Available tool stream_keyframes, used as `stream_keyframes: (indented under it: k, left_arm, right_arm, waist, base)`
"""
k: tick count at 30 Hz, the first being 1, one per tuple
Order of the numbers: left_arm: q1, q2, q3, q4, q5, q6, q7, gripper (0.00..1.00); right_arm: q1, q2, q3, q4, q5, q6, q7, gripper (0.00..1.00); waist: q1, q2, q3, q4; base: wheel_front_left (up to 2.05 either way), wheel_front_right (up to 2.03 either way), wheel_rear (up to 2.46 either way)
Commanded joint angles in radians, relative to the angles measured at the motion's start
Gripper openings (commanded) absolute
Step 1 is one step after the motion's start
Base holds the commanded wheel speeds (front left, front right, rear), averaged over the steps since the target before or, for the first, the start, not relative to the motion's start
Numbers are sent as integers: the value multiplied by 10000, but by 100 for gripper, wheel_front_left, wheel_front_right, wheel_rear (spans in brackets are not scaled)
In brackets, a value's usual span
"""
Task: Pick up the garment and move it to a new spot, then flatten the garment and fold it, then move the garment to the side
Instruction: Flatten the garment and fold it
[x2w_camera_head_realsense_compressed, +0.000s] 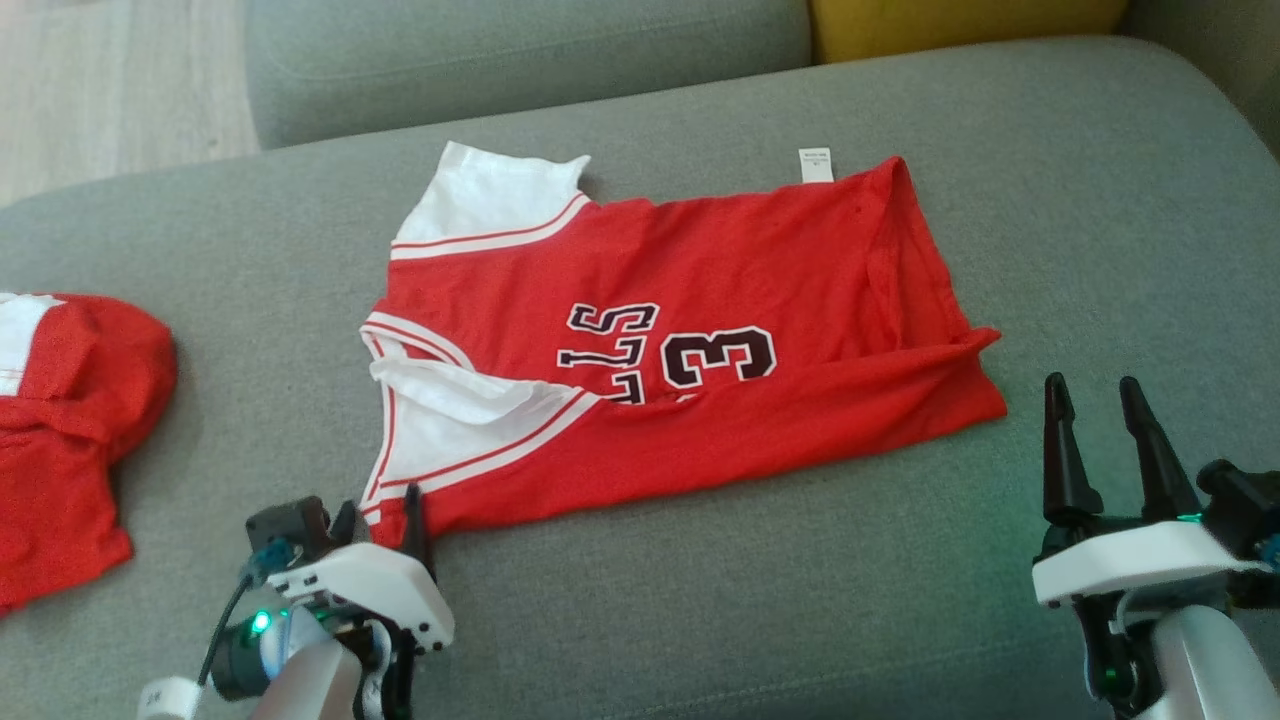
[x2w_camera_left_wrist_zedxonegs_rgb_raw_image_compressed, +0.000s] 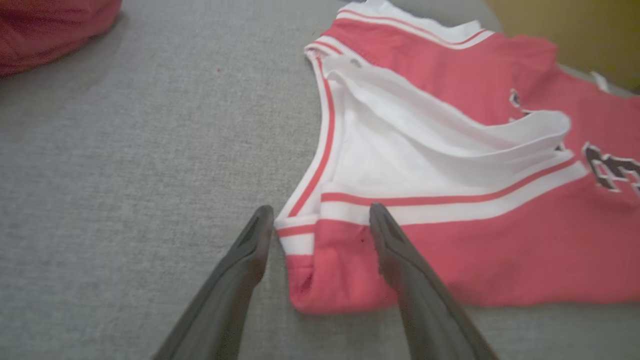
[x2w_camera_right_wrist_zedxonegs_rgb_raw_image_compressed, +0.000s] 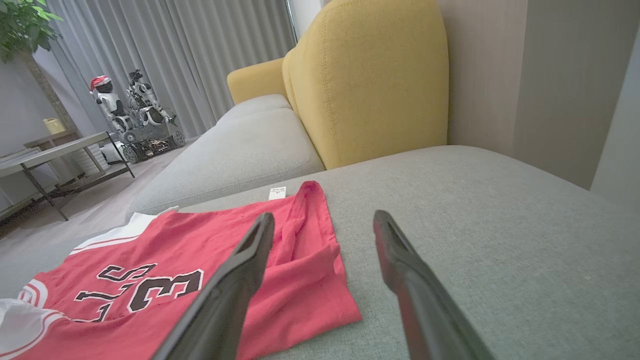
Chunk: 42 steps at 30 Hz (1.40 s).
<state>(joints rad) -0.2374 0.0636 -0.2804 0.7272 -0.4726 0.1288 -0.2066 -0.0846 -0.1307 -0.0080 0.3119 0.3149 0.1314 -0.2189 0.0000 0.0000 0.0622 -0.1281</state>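
on the grey sofa seat (x2w_camera_head_realsense_compressed: 700, 600) our 1 spread jersey (x2w_camera_head_realsense_compressed: 680, 330) lies long axis left to right, its near collar-end corner between the 2 open fingers of our left gripper (x2w_camera_left_wrist_zedxonegs_rgb_raw_image_compressed: 321, 212), our right gripper (x2w_camera_head_realsense_compressed: 1092, 388) open just off the hem, 1 more red garment (x2w_camera_head_realsense_compressed: 60, 430) bunched at left.

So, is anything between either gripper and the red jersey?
Nothing visible is. The open left gripper is at the near corner of the jersey, one finger over the cloth and one over the cushion beside it. Between the open right gripper and the hem corner lies bare cushion.
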Motion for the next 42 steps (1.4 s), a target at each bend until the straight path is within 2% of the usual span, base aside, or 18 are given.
stream_keyframes:
  k: [1, 3, 6, 8, 9, 18, 26, 35, 41, 42]
  left_arm:
    - [-532, 275, 263, -117, 142, 120, -5, 100]
    - [-666, 336, 168, 135, 272, 239, 79, 100]
    - [-800, 352, -39, 470, 325, 72, 339, 100]
    - [-868, 321, -119, 560, 254, -138, 428, 14]
    - [-898, 305, -139, 571, 216, -227, 412, 0]
    - [-1148, 303, 164, -317, 96, -482, -439, 0]
    - [-1039, 337, 479, -1565, 407, -508, -546, 0]
    - [-900, 267, 612, -2104, 729, -699, -550, 0]
    - [-857, 207, 640, -2020, 837, -831, -550, 0]
    - [-851, 196, 641, -1992, 841, -858, -550, 0]
  right_arm:
    - [-255, -4, 153, -364, -65, -7, -22, 100]
    - [-287, 28, 134, -371, -49, -7, -30, 100]
    - [-327, 58, 90, -365, -41, -7, -49, 100]
    - [-351, 81, 7, -311, -40, -7, -47, 100]
    - [-372, 95, -40, -258, -54, -7, -12, 100]
    - [-946, 492, -465, 776, 96, -7, 1049, 100]
    - [-1974, 731, -1111, 2259, 339, -7, 1943, 100]
    - [-2875, 785, -1483, 3781, 293, -7, 2457, 100]
    - [-3231, 796, -1099, 4522, 500, -7, 2687, 100]
    - [-3250, 798, -925, 4558, 622, -7, 2730, 39]
  waist:
    - [0, 0, 81, -60]
    - [0, 0, 151, -104]
    - [0, 0, 229, -136]
    - [0, 0, 255, -135]
    - [0, 0, 265, -126]
    - [0, 0, 403, 235]
    - [0, 0, 760, 760]
    - [0, 0, 1076, 1059]
    - [0, 0, 1100, 1070]
    - [0, 0, 1087, 1061]
  base:
    - [0, 0, 0]
    - [0, 0, 0]
    - [0, 0, 0]
    - [0, 0, 0]
    - [0, 0, 0]
    - [0, 0, 0]
    - [0, 0, 0]
    - [0, 0, 0]
    - [0, 0, 0]
    - [0, 0, 0]
